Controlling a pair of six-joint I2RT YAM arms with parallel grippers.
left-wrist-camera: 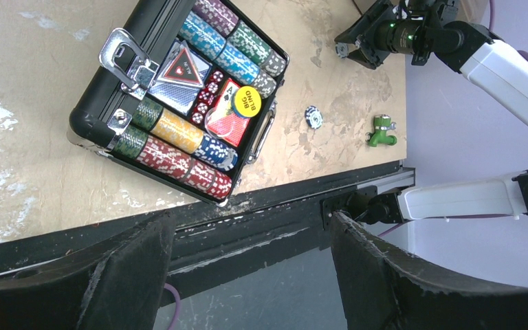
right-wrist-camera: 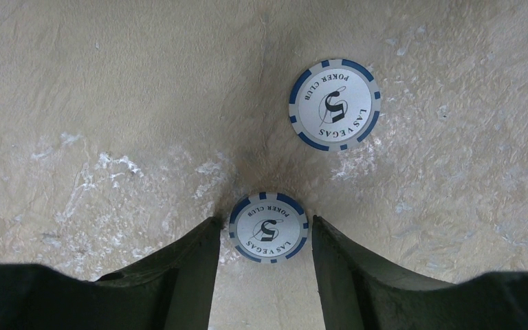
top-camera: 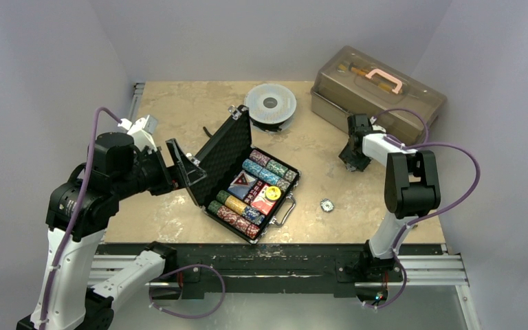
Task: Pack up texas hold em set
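Two things matter for the right end effector [right-wrist-camera: 264, 221], unclenched astride a chip [right-wrist-camera: 269, 230] toward the tabletop's [top-camera: 179, 110] right edge: centre it, then squeeze evenly before carrying it to the open case [top-camera: 221, 157] by the near edge.

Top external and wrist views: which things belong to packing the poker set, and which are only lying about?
For the job: black briefcase; chip rows inside it; loose chip by its handle; near chip and far chip in right wrist view.
Lying about: brown toolbox; grey spool; small green part.
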